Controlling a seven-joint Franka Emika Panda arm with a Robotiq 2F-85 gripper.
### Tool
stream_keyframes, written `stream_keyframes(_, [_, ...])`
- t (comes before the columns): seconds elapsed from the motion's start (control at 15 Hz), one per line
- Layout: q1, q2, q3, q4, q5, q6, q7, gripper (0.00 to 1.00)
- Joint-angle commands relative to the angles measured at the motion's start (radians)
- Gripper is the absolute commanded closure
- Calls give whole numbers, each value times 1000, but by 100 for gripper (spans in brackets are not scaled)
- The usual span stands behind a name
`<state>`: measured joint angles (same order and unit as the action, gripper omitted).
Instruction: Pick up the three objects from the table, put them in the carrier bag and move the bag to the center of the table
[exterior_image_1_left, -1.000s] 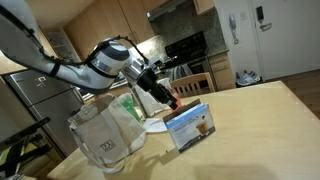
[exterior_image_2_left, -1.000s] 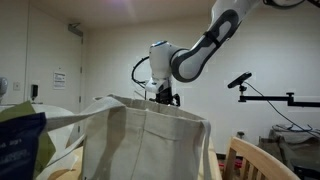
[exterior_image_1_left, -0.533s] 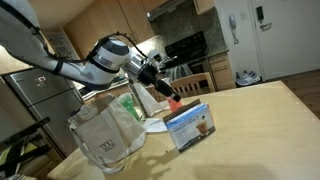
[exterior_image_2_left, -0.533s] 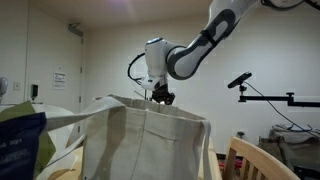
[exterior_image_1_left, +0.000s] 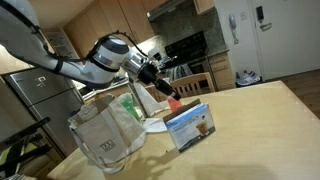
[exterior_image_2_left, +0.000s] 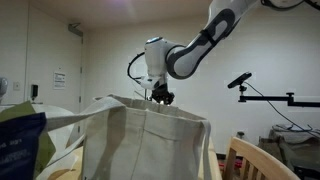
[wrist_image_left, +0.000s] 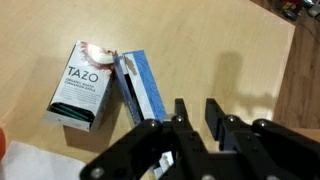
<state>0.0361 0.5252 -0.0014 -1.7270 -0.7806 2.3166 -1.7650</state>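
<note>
In the wrist view my gripper (wrist_image_left: 199, 103) hovers over bare table (wrist_image_left: 245, 50). Its jaws stand close together, with a narrow gap that holds nothing. Just left of it the light-blue carton (wrist_image_left: 140, 85) stands on edge, and beside that lies a grey TAZO box (wrist_image_left: 85, 85) with a red-and-white end. In an exterior view the gripper (exterior_image_1_left: 163, 88) hangs above and behind the blue carton (exterior_image_1_left: 190, 126), and the whitish carrier bag (exterior_image_1_left: 103, 135) stands open at the front left. In an exterior view the bag (exterior_image_2_left: 150, 140) fills the foreground and the gripper (exterior_image_2_left: 160, 97) shows above its rim.
A red item (exterior_image_1_left: 172, 100) sits just below the gripper, its kind unclear. A green packet (exterior_image_1_left: 125, 105) and a white sheet (exterior_image_1_left: 155, 125) lie behind the bag. A chair back (exterior_image_2_left: 255, 160) stands near the table. Kitchen counters and a stove are behind.
The jaws have drawn in from wide apart to a narrow gap. The arm has shifted slightly sideways; the carton, box and bag have not moved.
</note>
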Motion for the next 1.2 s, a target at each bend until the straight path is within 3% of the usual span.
stream_keyframes(0.0, [-6,0,8,2,-3,-4,0,71])
stream_keyframes(0.07, [-6,0,8,2,-3,-4,0,93])
stream_keyframes(0.2, [1,12,8,22,-7,-22,-6,100])
stream_keyframes(1.13, [50,216,31,262,7,-82,-148,100])
